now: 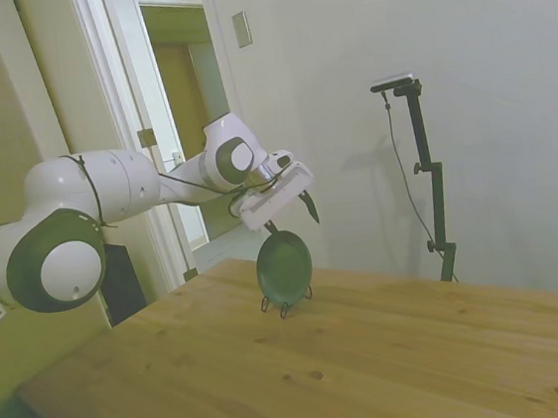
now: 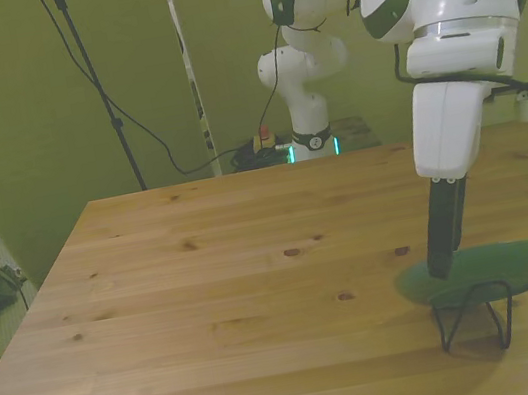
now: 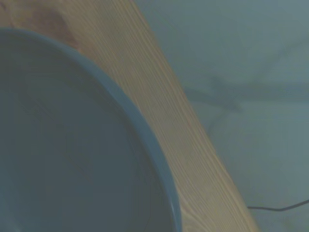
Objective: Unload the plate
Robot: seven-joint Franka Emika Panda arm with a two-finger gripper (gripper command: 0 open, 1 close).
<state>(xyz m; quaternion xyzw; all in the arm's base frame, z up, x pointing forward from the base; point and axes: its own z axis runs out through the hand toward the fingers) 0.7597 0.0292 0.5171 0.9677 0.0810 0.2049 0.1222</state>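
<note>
The pincer hangs over the plate, fingers spread, one finger at its top rim. The plate leans in a wire stand on the counter. Clamp the rim squarely, then lift straight out so the stand is not dragged.

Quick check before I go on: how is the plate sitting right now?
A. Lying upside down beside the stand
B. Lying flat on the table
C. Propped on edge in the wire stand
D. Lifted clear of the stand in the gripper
C: in the side view the plate stands nearly on edge in the black wire stand on the table, with the gripper at its upper rim.
</note>
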